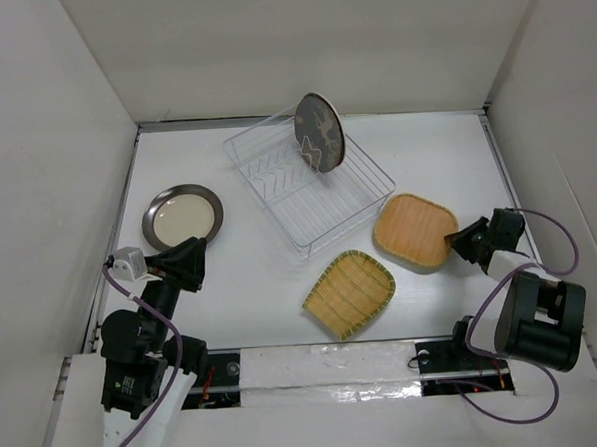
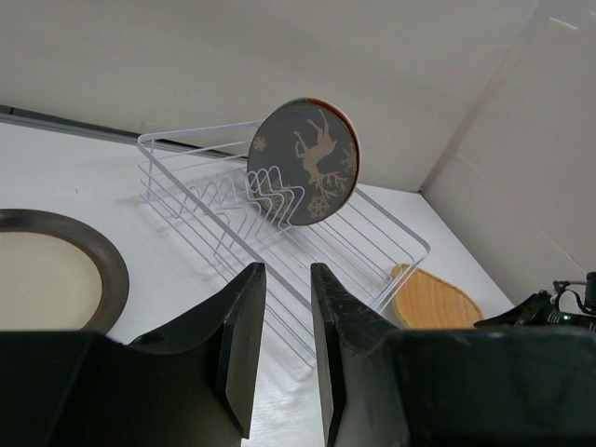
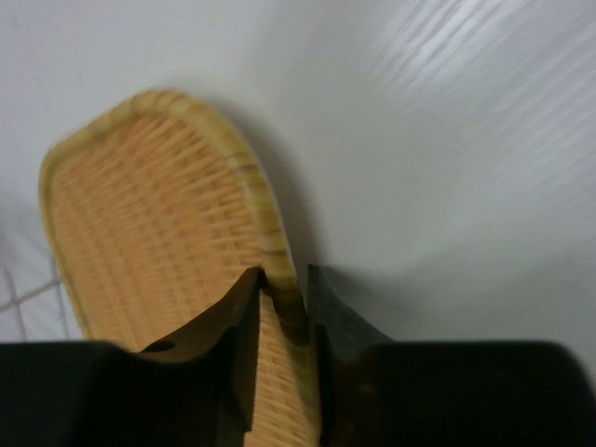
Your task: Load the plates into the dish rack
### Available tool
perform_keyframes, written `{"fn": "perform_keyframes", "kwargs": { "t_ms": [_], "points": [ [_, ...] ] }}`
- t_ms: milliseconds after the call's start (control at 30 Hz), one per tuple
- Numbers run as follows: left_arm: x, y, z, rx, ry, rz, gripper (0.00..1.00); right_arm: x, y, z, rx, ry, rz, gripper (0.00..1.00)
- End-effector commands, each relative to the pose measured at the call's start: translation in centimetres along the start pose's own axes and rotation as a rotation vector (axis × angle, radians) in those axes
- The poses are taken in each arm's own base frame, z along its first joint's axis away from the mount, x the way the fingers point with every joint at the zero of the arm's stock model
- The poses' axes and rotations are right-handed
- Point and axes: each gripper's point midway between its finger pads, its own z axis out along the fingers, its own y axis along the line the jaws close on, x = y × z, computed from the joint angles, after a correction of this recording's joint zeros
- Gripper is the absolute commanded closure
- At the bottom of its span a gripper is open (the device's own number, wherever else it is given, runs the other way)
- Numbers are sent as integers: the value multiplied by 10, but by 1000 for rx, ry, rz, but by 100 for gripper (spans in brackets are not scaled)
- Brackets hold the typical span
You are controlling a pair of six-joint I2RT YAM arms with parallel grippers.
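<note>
As right hand point(image 3: 282, 282) pinches orange plate point(image 3: 158, 223), left hand point(image 2: 287, 277) hovers.

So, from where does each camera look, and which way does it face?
Top external: above and behind the arm bases, looking down on the table; left gripper and right gripper show.
Left wrist: low, facing the dish rack and the grey plate standing in it; own open jaws below.
Right wrist: close over the orange plate, its rim between own jaws.
Shared: the orange plate appears in all three views.
</note>
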Motion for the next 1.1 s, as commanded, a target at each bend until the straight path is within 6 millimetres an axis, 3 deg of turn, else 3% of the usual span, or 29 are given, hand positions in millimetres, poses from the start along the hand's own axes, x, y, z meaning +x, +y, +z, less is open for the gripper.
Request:
{"fn": "perform_keyframes", "kwargs": {
  "t_ms": [0,67,133,300,433,533,567,700,767,800,833,900,933,1000,1033,1067],
  "points": [
    [-24,-10,-6,26,-70,2,76,14,-5,0,1,40,21,88],
    [-22,-9,-5,25,-66,1,76,1,-9,-7,40,-33,22,100],
    [-22,-9,-4,24,-61,1,76,-16,-5,-26,57,-114,17,100],
    [-18,-8,-1,16,-40,1,77,-78,36,-90,-22,-400,-2,100],
    [-13,-7,2,12,-21,1,77,-121,89,-154,-129,-592,-17,100],
    [-10,-6,5,7,-5,1,77,-133,135,-189,-271,-673,-46,100],
    [-9,-5,6,5,-1,1,77,-143,156,-212,-336,-721,-50,100],
    [-7,-4,8,-2,13,2,77,-151,240,-259,-574,-763,-162,100],
    [-6,-3,9,-6,16,2,77,-132,284,-265,-649,-708,-281,100],
    [-5,-2,9,-10,20,2,77,-135,309,-286,-700,-730,-316,100],
    [-4,-2,10,-12,22,2,77,-117,332,-269,-689,-691,-406,100],
    [-4,-2,11,-14,24,2,77,-107,362,-268,-712,-680,-484,100],
    [-2,-1,11,-18,29,3,77,-98,392,-262,-744,-633,-551,100],
    [-1,0,13,-21,36,3,77,-73,426,-260,-782,-597,-677,100],
    [0,0,13,-22,39,3,77,-77,447,-279,-816,-608,-707,100],
    [0,1,14,-24,40,4,77,-53,464,-242,-773,-547,-798,100]
  ]
}}
